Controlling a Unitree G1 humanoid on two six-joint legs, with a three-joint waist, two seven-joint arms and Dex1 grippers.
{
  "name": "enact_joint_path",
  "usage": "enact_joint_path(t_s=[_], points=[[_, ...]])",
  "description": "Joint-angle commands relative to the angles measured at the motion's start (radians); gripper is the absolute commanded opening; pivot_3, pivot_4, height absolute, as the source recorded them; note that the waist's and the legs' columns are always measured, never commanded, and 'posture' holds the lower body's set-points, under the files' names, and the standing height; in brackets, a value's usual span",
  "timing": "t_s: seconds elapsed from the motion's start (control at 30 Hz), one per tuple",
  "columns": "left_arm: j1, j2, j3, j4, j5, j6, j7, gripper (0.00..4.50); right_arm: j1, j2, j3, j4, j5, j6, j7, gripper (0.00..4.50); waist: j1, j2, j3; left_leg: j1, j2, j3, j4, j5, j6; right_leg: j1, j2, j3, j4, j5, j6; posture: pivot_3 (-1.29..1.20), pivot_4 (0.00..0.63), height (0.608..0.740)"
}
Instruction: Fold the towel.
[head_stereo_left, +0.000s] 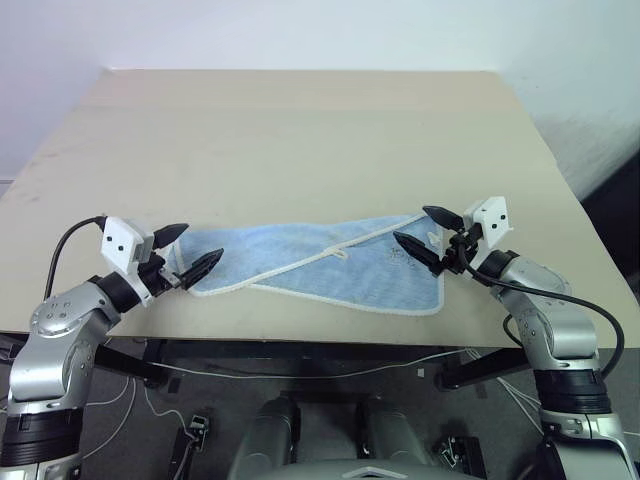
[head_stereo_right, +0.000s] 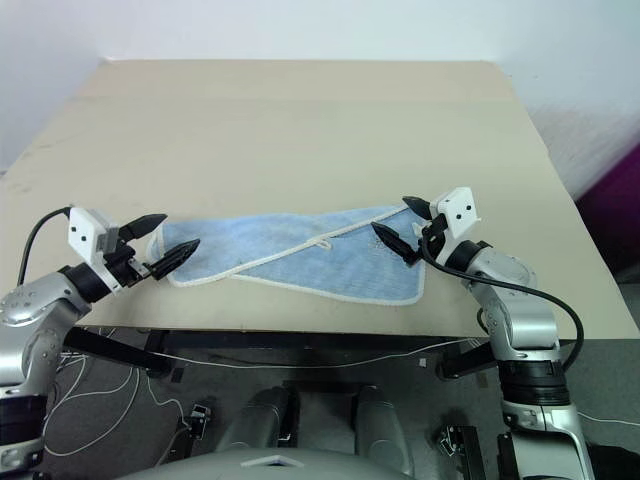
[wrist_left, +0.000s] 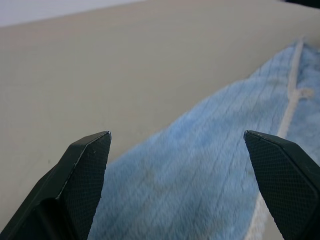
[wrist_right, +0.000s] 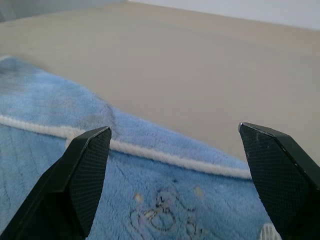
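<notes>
1. The towel (head_stereo_left: 330, 265) lies flat on the table (head_stereo_left: 300, 130), close to its near edge, with its long axis running side to side, from 9 o'clock to 3 o'clock in the head views.
2. Its narrow, rounded end points toward 9 o'clock; the wide end with a squared corner points toward 3 o'clock.
3. One layer is folded over another, so the white edging (head_stereo_left: 300, 265) crosses the cloth on a slant, with a small white loop (head_stereo_left: 340, 252) near the middle.
4. The left gripper (head_stereo_left: 190, 252) sits at the towel's 9 o'clock end, aimed along the cloth. Its jaws stand wide apart and hold nothing; in the left wrist view the blue cloth lies between and beyond the two fingers (wrist_left: 85, 170).
5. The right gripper (head_stereo_left: 428, 232) sits at the 3 o'clock end, over the far corner of the wide end. Its jaws are also spread wide with nothing in them; in the right wrist view the edging and a faint printed figure (wrist_right: 160, 212) lie between the fingers (wrist_right: 85, 170).
</notes>
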Motion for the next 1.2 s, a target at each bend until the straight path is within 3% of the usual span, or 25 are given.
enact_joint_path(t_s=[0.03, 0.67, 0.93, 1.2], points=[[-0.028, 0.008, -0.013, 0.011, 0.003, -0.004, -0.017, 4.46, 0.024, -0.003, -0.041, -0.072, 0.026, -0.007, -0.018, 4.31, -0.001, 0.000, 0.000, 0.000, 0.000, 0.000, 0.000, 0.000, 0.000, 0.000, 0.000, 0.000, 0.000, 0.000, 0.000, 0.00, 0.150, 0.740], [0.098, 0.024, -0.012, -0.108, 0.019, -0.002, 0.003, 4.46, -0.033, -0.038, -0.029, -0.020, 0.019, 0.006, 0.025, 4.31, 0.000, 0.000, 0.000, 0.000, 0.000, 0.000, -0.001, 0.000, 0.000, 0.000, 0.000, 0.000, -0.001, 0.000, 0.000, 0.00, 0.150, 0.740], [0.182, 0.161, 0.002, -0.108, 0.071, -0.055, -0.127, 4.46, -0.065, -0.046, -0.017, 0.022, 0.006, 0.000, 0.034, 4.31, -0.006, 0.002, 0.001, 0.000, 0.001, 0.000, -0.002, 0.000, 0.000, -0.001, 0.000, 0.000, -0.001, 0.000, 0.000, 0.00, 0.150, 0.740], [0.101, 0.328, -0.063, 0.062, 0.181, -0.218, -0.314, 4.46, -0.037, -0.044, -0.020, -0.007, 0.004, 0.008, 0.018, 4.31, -0.002, 0.002, 0.001, 0.000, 0.000, 0.000, -0.003, 0.000, 0.000, 0.000, -0.001, 0.000, -0.003, 0.000, -0.001, 0.00, 0.150, 0.740]])
